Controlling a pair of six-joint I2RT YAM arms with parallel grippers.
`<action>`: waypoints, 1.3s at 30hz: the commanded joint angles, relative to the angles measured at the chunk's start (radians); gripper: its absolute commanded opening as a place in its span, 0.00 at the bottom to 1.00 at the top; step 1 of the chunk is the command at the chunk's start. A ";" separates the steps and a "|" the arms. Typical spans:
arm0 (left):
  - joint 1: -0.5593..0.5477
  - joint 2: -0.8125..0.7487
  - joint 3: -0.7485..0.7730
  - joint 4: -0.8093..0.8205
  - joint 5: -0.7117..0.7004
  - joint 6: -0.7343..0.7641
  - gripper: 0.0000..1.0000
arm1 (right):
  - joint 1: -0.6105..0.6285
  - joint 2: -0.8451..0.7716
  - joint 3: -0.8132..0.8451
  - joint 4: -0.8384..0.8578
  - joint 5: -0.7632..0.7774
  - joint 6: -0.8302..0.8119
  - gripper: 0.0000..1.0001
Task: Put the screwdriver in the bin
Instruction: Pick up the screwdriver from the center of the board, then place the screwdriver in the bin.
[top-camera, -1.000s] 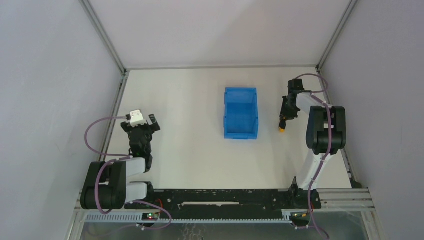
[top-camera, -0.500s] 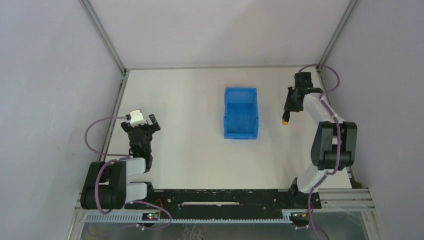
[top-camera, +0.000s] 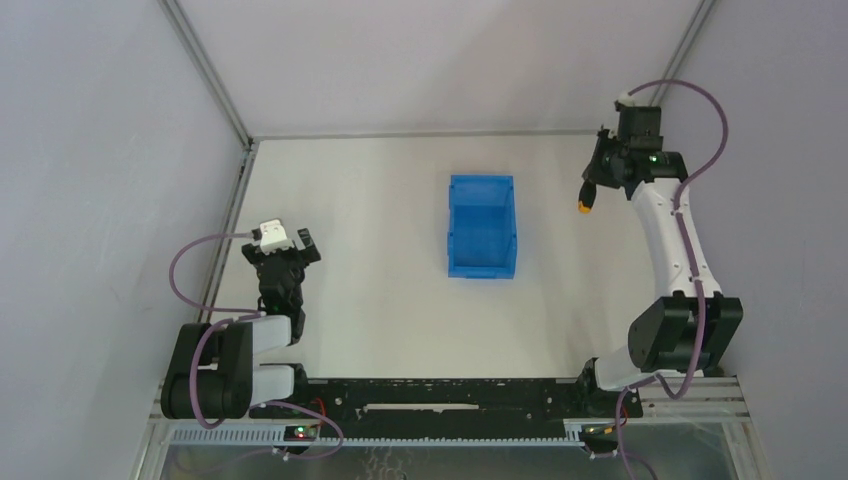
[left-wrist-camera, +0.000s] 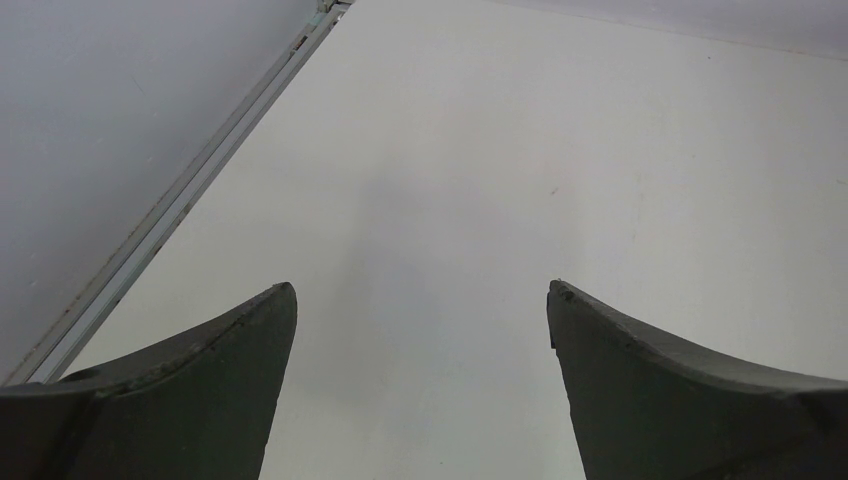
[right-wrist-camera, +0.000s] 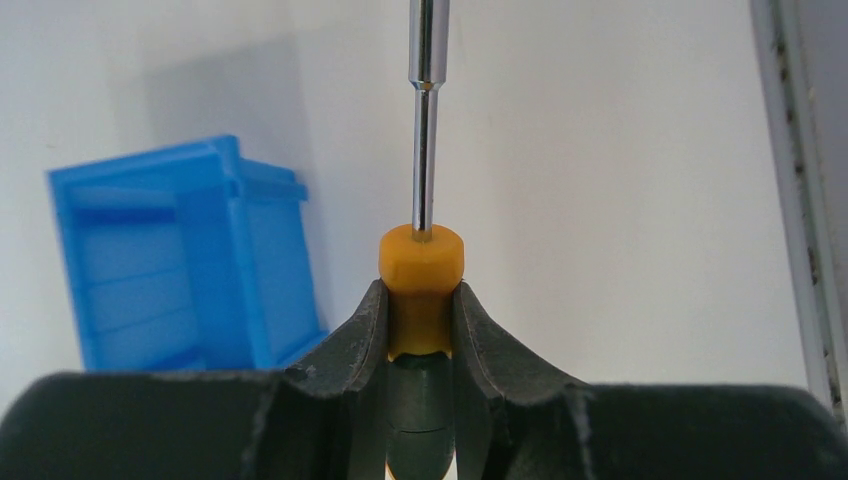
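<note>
Screwdriver (right-wrist-camera: 421, 262) tight in right claw (right-wrist-camera: 420, 300) near far-right table (top-camera: 380, 180) edge, apart from bin (top-camera: 482, 268); left claw (left-wrist-camera: 420, 295) agape.

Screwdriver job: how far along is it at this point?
Done: the pickup. The right gripper is shut on the screwdriver by its handle, off the table. In hand: the carry; the screwdriver is to the right of the bin, not above it. Left: move over the empty bin and let go. The left gripper is open and holds nothing.
</note>
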 joint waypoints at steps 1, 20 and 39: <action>-0.005 -0.008 0.035 0.031 -0.013 0.024 1.00 | 0.010 -0.059 0.142 -0.073 -0.019 -0.022 0.18; -0.005 -0.009 0.035 0.031 -0.013 0.024 1.00 | 0.147 -0.036 0.368 -0.202 0.067 -0.023 0.18; -0.005 -0.008 0.034 0.031 -0.012 0.024 1.00 | 0.481 0.055 0.381 -0.102 0.150 0.093 0.18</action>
